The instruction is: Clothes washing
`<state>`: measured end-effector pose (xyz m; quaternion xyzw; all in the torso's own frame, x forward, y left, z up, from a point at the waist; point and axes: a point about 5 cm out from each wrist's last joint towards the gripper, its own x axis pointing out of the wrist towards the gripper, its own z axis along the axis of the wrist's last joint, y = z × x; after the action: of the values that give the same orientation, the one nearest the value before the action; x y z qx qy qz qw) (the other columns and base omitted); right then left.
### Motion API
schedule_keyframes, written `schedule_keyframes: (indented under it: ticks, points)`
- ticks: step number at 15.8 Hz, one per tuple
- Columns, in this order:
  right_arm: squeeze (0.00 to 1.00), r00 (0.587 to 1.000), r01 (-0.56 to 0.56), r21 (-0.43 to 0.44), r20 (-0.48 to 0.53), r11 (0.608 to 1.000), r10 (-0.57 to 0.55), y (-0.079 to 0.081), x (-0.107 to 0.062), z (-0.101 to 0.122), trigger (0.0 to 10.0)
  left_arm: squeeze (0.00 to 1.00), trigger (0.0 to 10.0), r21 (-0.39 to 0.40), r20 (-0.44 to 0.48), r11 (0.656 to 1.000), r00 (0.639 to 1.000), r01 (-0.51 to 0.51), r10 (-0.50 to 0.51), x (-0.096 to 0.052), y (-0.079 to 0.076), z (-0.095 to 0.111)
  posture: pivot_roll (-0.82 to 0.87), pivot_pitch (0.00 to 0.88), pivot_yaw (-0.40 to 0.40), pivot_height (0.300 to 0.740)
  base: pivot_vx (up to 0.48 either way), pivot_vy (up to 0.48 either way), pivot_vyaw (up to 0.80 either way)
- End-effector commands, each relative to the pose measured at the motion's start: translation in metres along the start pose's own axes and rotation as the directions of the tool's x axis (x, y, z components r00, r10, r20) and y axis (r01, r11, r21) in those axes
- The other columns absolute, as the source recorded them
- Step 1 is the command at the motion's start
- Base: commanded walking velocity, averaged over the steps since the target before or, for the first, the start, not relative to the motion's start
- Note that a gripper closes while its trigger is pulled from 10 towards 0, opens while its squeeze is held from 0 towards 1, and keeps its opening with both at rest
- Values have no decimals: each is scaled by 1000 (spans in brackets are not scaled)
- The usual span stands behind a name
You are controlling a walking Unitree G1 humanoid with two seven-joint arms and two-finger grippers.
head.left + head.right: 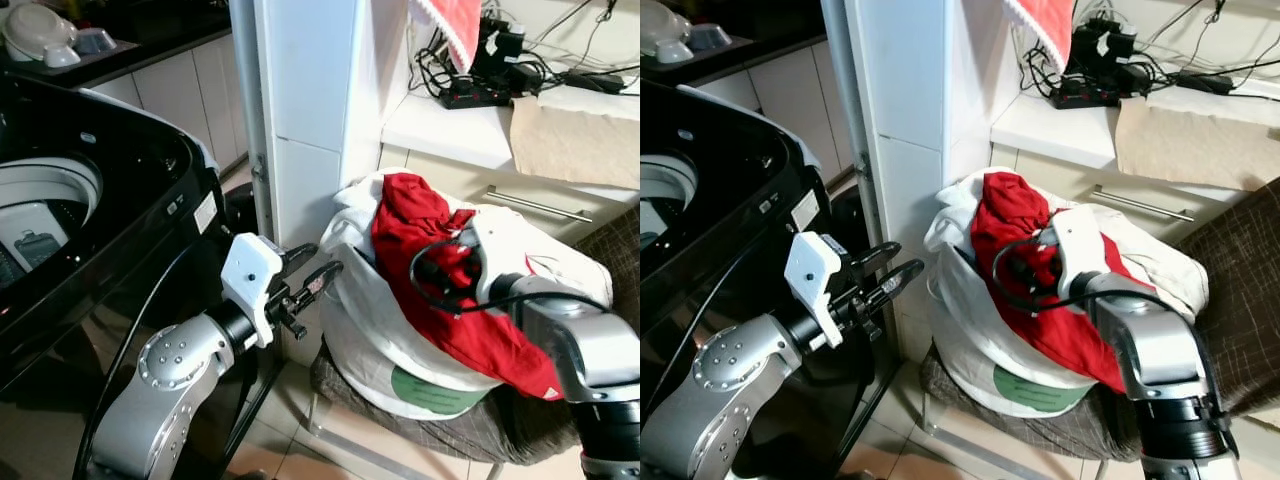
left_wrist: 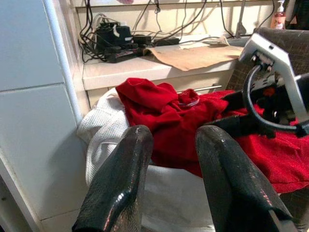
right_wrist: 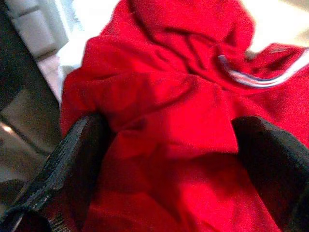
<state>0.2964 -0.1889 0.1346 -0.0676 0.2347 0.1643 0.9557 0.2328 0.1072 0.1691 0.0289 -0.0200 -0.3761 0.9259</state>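
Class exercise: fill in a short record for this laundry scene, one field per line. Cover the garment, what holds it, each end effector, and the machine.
garment: red garment, heaped on top of the bag
container: white laundry bag, resting on a chair seat
right end effector: fingers spread, pressed into the red cloth, not closed
left end effector: fingers apart, empty, beside the bag's near edge
machine: washing machine, to the robot's left, drum opening visible
stage: garment not yet lifted from the bag

My left arm is bent and raised, its hand [image 1: 312,272] held in the air with fingers parted. My right arm reaches forward, its hand [image 3: 169,145] spread wide around red cloth.
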Motion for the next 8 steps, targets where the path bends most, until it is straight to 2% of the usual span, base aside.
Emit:
schedule_keyframes:
  ticks: [1, 2, 3, 8]
  points:
    - [0, 1000, 2, -28, 7, 1000, -2, -3, 1, 0, 4863, 0, 10000, 0, 12, 1000, 1000, 16, -16, 2, -3, 3, -15, 8, 0, 740, 0, 0, 0]
    - [0, 1000, 2, -30, 8, 1000, -2, -3, 1, 0, 2863, 0, 10000, -1, 13, 1000, 1000, 15, -15, 2, -3, 3, -15, 9, 1, 740, 0, 0, 0]
    - [0, 1000, 5, -33, 11, 999, -4, -4, 2, 0, 157, 0, 10000, -2, 12, 1000, 1000, 17, -17, 2, -4, 3, -15, 9, 1, 740, 0, 0, 0]
    - [0, 999, -6, -42, 33, 999, 8, -5, 3, 0, 0, 0, 10000, -9, 10, 999, 999, 36, -36, 2, -7, 3, -18, 11, 5, 740, 0, 0, 0]
